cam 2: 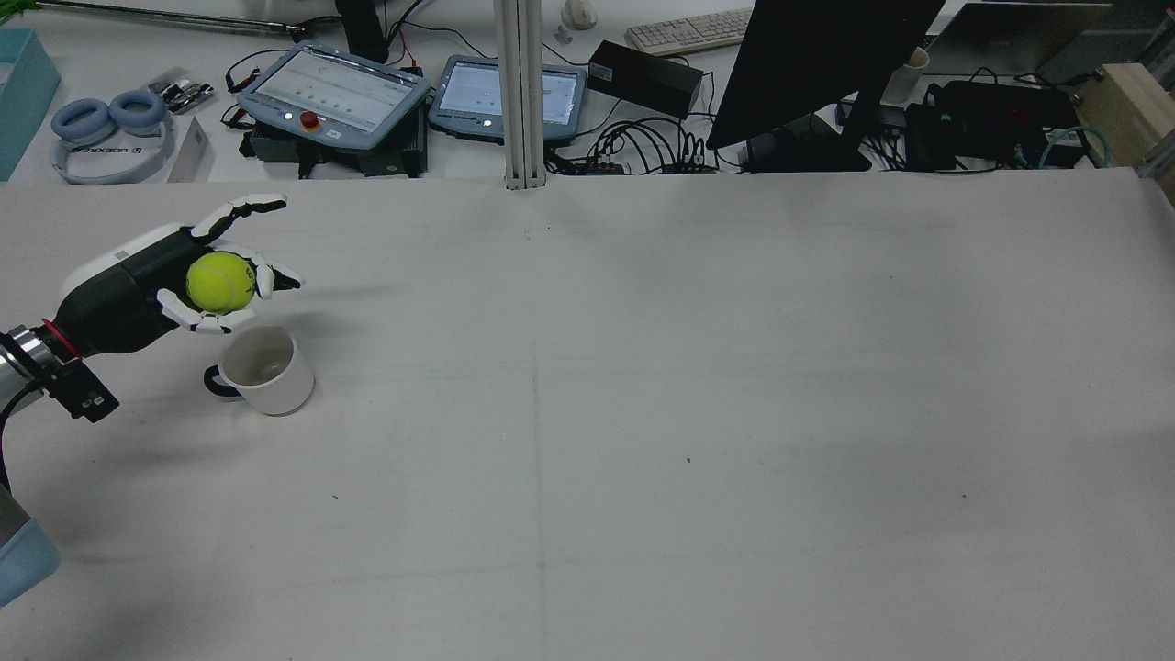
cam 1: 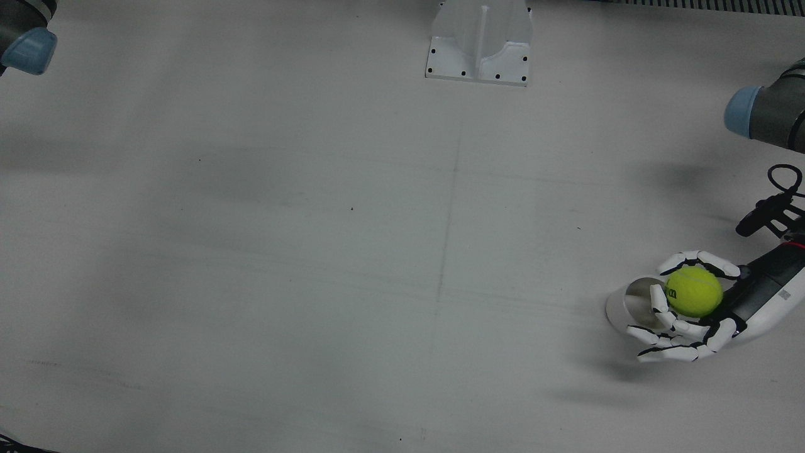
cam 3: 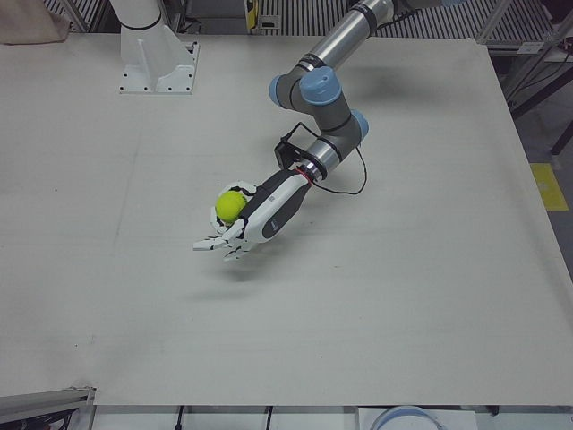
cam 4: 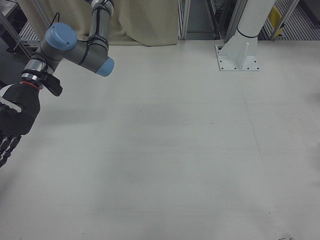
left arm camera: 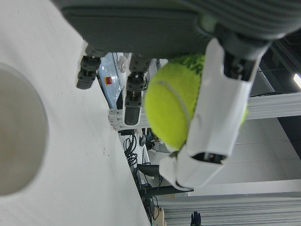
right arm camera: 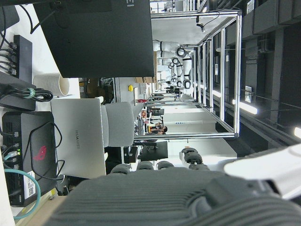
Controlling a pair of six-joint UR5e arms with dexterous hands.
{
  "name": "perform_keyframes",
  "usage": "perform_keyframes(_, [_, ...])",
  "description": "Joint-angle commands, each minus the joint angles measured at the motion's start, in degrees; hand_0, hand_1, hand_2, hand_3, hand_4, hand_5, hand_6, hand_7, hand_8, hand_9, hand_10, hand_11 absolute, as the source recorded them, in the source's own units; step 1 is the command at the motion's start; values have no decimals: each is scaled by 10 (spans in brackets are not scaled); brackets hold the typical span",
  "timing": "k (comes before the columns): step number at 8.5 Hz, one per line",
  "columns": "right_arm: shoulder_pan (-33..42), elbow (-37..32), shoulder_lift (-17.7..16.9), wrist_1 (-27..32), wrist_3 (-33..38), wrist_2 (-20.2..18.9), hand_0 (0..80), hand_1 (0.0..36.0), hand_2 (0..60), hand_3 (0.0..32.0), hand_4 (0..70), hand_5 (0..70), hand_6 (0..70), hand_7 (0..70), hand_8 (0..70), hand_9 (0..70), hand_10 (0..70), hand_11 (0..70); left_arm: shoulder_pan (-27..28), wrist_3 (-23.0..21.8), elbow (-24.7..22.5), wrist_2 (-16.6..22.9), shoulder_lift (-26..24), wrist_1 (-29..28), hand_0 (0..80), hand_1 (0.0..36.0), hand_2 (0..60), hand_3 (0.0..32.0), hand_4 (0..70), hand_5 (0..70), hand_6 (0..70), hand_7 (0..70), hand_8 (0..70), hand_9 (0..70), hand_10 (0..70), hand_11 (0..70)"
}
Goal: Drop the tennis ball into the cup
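While our left hand [cam 2: 174, 280] grips the tennis ball [cam 2: 219, 282] above the white mug [cam 2: 264, 369] on the bare worktop [cam 2: 643, 413], nothing blocks its mouth; our right hand's [cam 4: 14, 122] clasp we cannot tell.

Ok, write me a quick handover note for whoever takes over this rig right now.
Left hand: shut on the tennis ball, held in the air above the table, by the white cup.
Right hand: shows in its own camera and at the edge of the right-front view; open or shut cannot be told, and nothing is seen in it.
Cup: upright on the table, opening up, nothing seen inside. In the front view the ball sits beside the cup's rim, not squarely over it.
Done: ball picked up and brought to the cup.
Left: centre the ball over the opening, then release.
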Motion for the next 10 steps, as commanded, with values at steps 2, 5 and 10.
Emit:
perform_keyframes(2, [0, 1, 0, 0, 0, 0, 0, 0, 0, 0, 0, 0, 0, 0, 0, 0, 0, 0, 1, 4, 9, -1, 2, -13, 534, 246, 282, 316, 0, 150, 315, 64, 104, 3, 38, 79])
perform_keyframes(5, [0, 1, 0, 0, -1, 0, 0, 0, 0, 0, 0, 0, 0, 0, 0, 0, 0, 0, -7, -9, 9, -1, 1, -13, 511, 237, 278, 320, 0, 116, 191, 75, 68, 4, 33, 71])
perform_keyframes(10, [0, 3, 0, 0, -2, 0, 0, 0, 0, 0, 0, 0, 0, 0, 0, 0, 0, 0, -294, -31, 59, 36, 9, 6, 541, 269, 330, 276, 0, 133, 244, 94, 75, 5, 51, 98])
